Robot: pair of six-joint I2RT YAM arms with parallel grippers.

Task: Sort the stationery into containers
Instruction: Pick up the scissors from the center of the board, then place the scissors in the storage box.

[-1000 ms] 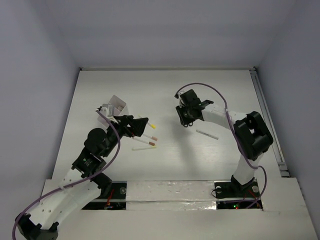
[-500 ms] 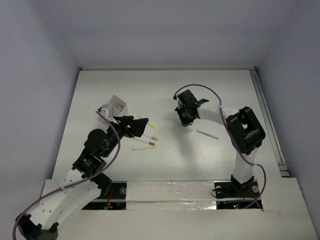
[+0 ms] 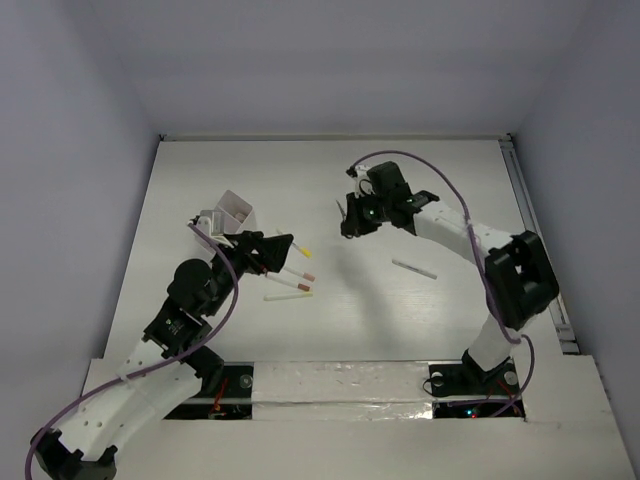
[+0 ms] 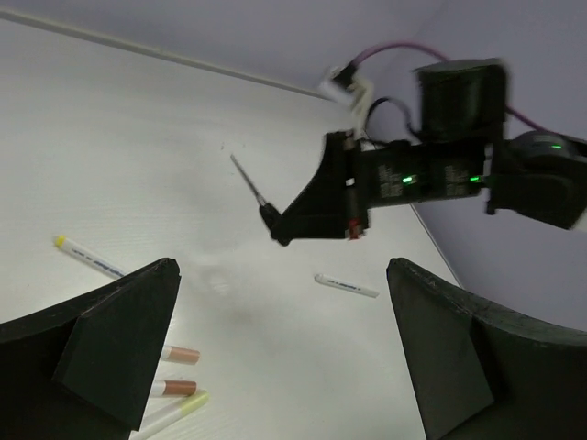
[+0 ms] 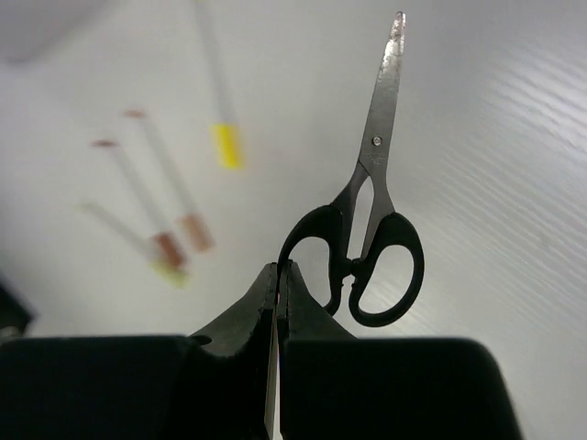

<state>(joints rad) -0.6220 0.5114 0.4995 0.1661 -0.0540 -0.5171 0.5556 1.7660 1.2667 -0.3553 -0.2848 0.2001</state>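
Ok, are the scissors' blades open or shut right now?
Shut. The scissors show both blades together as one narrow strip beyond the pivot, gripped by a handle loop in the right tool.

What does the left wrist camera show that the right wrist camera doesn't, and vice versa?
Only the left wrist camera: the right gripper seen from outside, a lone white pen, and the open left gripper. Only the right wrist camera: the black handle loops of the scissors, one pinched in the shut right gripper. Both: the scissors and the coloured-tip pens.
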